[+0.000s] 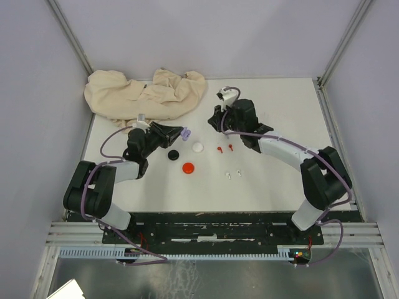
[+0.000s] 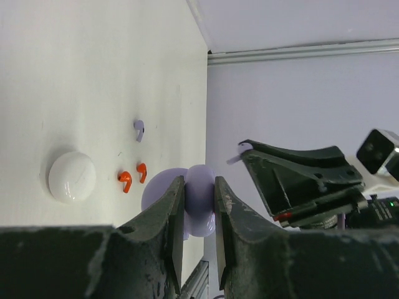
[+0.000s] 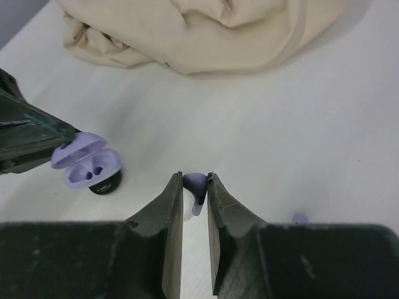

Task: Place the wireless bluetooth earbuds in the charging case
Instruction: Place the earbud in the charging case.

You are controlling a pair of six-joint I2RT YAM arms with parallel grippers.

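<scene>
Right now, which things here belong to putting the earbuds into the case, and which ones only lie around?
Belong: open purple case in the left claw; purple earbud in the right claw; loose purple earbud; red earbuds; white earbuds; closed white case; closed red case.
Lying about: beige cloth; closed black case.

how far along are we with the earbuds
Nothing seated yet: the open purple case, held by the left gripper, shows empty sockets. In hand: the right gripper pinches one purple earbud. Left: the other purple earbud, the red earbuds and white earbuds on the table.
</scene>
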